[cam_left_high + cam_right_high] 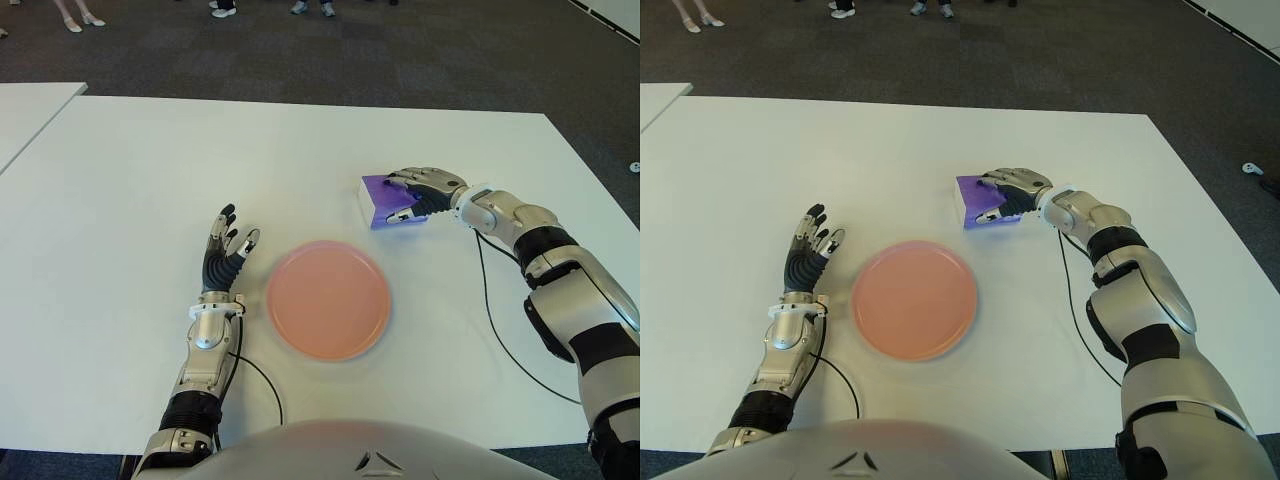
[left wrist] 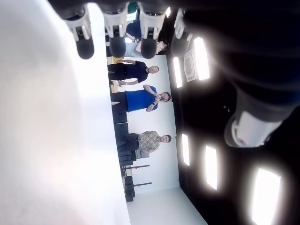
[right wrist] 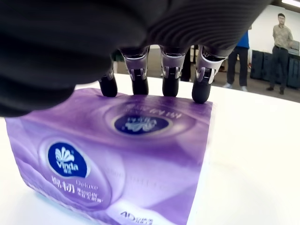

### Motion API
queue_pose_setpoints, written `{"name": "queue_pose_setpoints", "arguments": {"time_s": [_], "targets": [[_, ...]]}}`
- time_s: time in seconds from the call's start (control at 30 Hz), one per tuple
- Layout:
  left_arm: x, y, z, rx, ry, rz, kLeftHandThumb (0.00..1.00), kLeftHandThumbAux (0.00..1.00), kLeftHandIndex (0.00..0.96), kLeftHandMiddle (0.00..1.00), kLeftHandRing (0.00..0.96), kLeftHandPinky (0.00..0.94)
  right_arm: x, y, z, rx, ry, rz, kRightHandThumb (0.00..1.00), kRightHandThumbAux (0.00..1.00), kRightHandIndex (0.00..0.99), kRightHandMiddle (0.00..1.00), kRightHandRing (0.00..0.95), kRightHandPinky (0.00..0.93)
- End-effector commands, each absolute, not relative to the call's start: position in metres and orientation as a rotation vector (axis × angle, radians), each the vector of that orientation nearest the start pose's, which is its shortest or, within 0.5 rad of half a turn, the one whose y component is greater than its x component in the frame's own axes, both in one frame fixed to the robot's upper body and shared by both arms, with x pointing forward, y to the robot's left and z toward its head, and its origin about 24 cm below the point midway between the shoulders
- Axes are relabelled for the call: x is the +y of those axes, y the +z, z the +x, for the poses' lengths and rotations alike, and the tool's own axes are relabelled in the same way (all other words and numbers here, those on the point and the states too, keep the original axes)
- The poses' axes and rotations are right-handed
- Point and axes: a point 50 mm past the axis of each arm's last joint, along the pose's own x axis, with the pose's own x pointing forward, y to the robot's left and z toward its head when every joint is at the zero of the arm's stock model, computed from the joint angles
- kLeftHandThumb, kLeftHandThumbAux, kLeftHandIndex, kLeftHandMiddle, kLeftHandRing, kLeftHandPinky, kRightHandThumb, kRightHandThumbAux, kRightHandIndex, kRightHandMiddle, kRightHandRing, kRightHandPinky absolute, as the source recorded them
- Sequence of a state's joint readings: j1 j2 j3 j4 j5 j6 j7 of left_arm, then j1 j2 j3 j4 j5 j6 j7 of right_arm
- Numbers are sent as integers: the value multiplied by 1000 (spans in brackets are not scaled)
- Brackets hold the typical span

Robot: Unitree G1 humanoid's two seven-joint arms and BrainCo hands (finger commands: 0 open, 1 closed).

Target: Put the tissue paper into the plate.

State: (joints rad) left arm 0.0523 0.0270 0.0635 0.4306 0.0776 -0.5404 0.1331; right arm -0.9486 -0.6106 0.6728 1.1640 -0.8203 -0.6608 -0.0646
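1. Left eye view shows the white table [image 1: 130,180], the largest thing here, carrying everything; the plate serves as the landmark for all that follows; the table's far edge lies well beyond the plate, with dark carpet past it.

2. The pink plate [image 1: 328,299] sits near the robot's body, between the two arms; it holds nothing, so the task's end is not yet reached; this central spot probably makes it an easy drop point for either hand.

3. The right hand [image 1: 422,190] reaches out beyond the plate and to its right; it lies over the top of the pack; in the right wrist view four fingertips [image 3: 139,86] press along the pack's far top edge, curled down, while the eye views show the thumb at the near side; I judge this a closing grasp from above, the pack still down on the table.

4. The left hand [image 1: 226,246] shows just left of the plate, fingers straight and spread, holding nothing; it seems to be kept out of the way.

5. The tissue paper [image 1: 388,200], a purple pack, lies beyond the plate and slightly right, apart from its rim; its broad face points up, which suits an overhand grip.
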Motion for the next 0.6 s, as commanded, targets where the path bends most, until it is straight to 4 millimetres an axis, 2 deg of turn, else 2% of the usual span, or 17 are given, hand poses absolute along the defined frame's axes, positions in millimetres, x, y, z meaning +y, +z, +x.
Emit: {"name": "queue_pose_setpoints", "arguments": {"time_s": [0.03, 0.3, 0.6], "targets": [[180, -37, 206, 60, 178, 107, 0, 538, 0, 0, 0, 0, -204, 81, 362, -181, 729, -1649, 442, 188, 0, 0, 0, 0], [180, -36, 207, 46, 184, 96, 0, 536, 0, 0, 0, 0, -206, 92, 355, -266, 733, -1609, 421, 192, 0, 0, 0, 0], [181, -35, 206, 44, 182, 99, 0, 545, 0, 0, 0, 0, -204, 93, 347, -321, 740, -1603, 400, 201, 0, 0, 0, 0]]}}
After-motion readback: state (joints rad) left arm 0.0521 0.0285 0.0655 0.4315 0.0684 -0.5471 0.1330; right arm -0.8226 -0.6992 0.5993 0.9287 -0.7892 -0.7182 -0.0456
